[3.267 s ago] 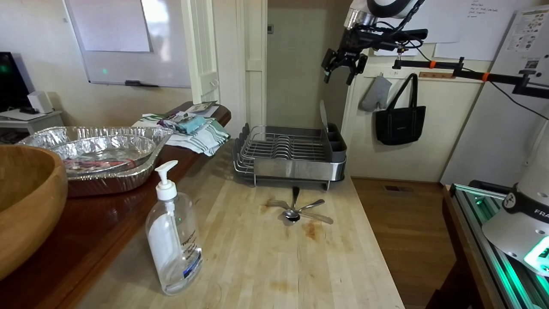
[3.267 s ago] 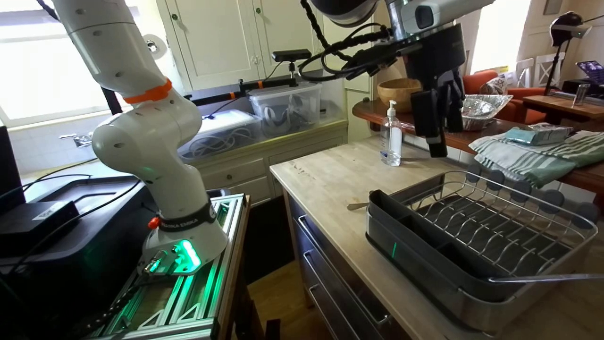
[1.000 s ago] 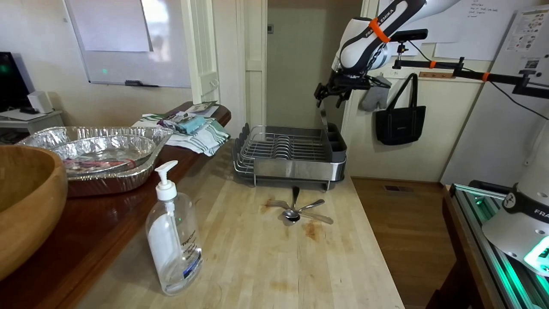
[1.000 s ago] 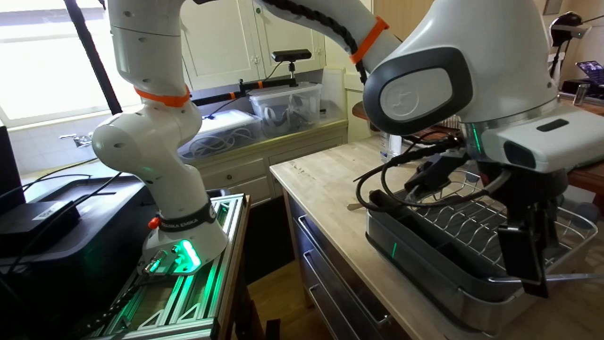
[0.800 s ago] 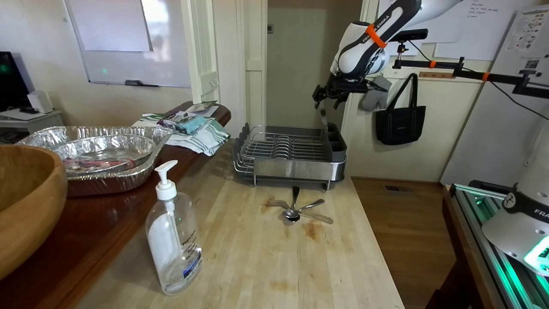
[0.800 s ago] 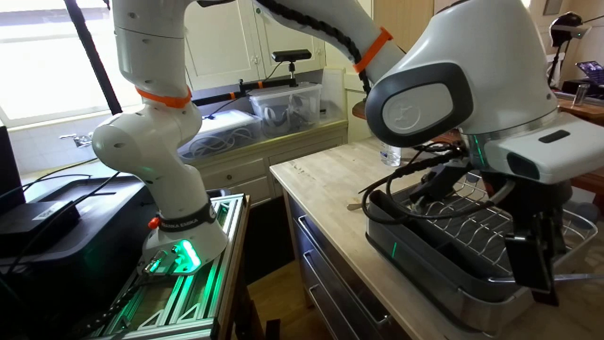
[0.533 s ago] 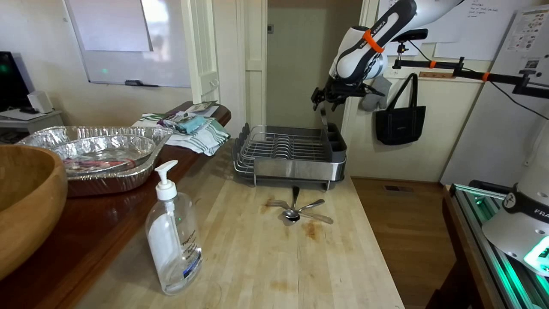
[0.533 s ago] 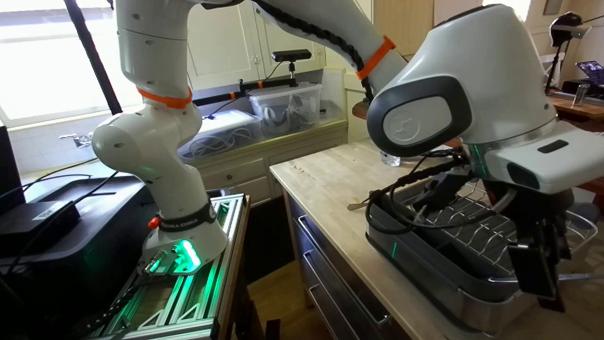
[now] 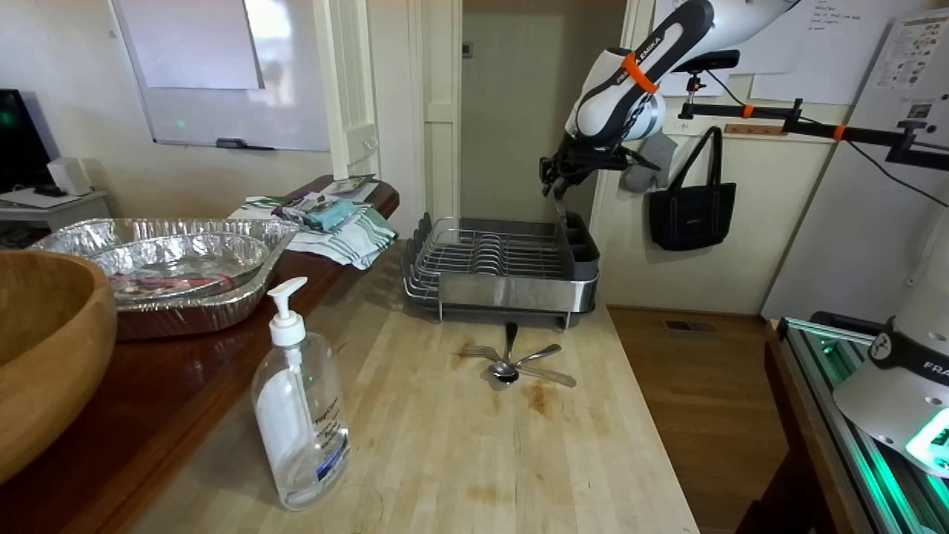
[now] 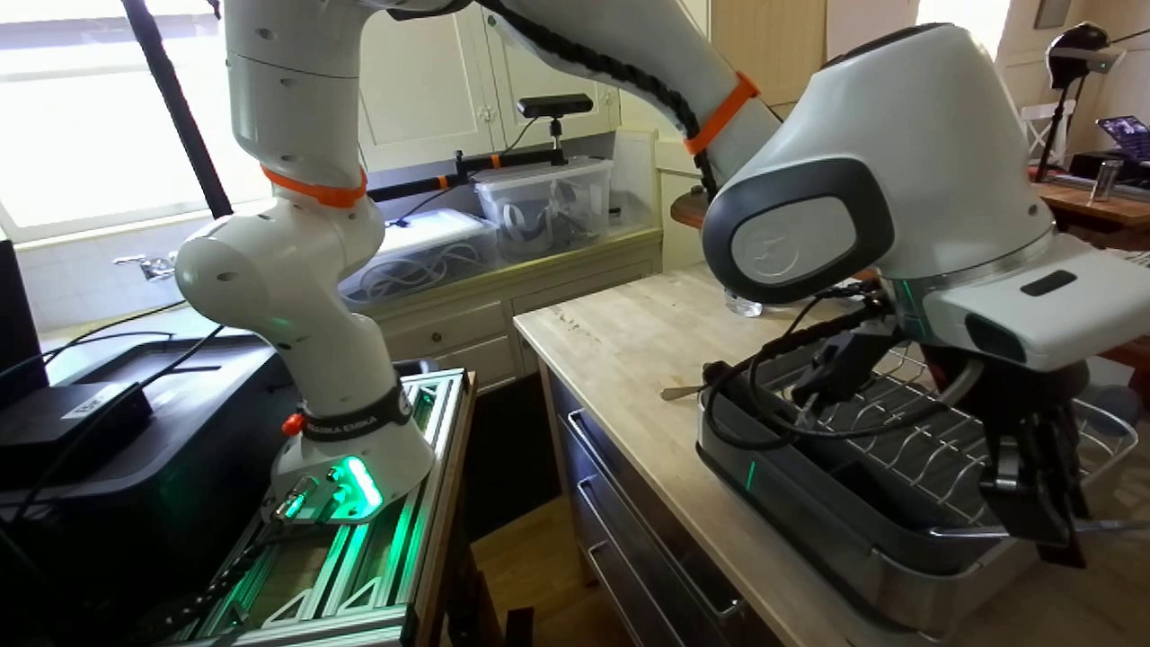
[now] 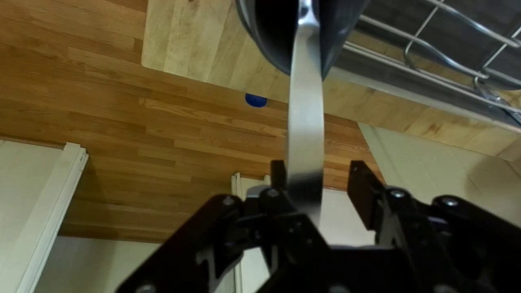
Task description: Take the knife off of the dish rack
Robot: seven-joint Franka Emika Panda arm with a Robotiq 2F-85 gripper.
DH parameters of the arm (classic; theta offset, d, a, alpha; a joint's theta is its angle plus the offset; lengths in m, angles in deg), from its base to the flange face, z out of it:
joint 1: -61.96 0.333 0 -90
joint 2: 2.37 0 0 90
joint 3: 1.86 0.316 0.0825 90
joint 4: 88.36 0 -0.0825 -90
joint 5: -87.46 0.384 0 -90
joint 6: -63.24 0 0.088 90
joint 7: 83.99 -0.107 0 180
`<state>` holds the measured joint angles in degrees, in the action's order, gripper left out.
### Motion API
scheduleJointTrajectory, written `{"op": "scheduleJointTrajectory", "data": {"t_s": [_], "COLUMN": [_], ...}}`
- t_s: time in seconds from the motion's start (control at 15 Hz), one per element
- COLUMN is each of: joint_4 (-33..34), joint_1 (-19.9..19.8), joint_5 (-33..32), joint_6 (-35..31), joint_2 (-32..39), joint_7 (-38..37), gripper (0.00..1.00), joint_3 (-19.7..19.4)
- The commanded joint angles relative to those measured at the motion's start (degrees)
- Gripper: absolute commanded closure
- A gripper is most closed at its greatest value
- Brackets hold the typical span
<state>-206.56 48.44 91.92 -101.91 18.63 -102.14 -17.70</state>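
Closing the grasp seems to be the current step: the knife (image 11: 306,114) stands in the grey cutlery holder (image 9: 583,263) of the dish rack (image 9: 511,294), its free end inside the half-open hand (image 11: 318,173), with a gap plain on one side. Next, the hand should finish closing and draw the knife up and out.

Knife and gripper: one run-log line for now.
gripper: closing, straddling knife | knife: standing in cutlery holder of dish rack | lift-out: not done
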Motion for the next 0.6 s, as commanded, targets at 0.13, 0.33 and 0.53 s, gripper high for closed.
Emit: {"op": "scheduleJointTrajectory", "data": {"t_s": [0.13,0.33,0.53], "joint_4": [0.4,0.3,-0.4], "joint_1": [-1.9,-2.4,-2.9], "joint_5": [4.2,5.0,6.5], "joint_6": [-1.1,-1.0,-1.6], "joint_2": [-0.3,-0.8,-2.1], "joint_7": [4.4,5.9,7.5], "gripper": [0.99,0.96,1.0], "joint_3": [2.2,2.8,3.9]}}
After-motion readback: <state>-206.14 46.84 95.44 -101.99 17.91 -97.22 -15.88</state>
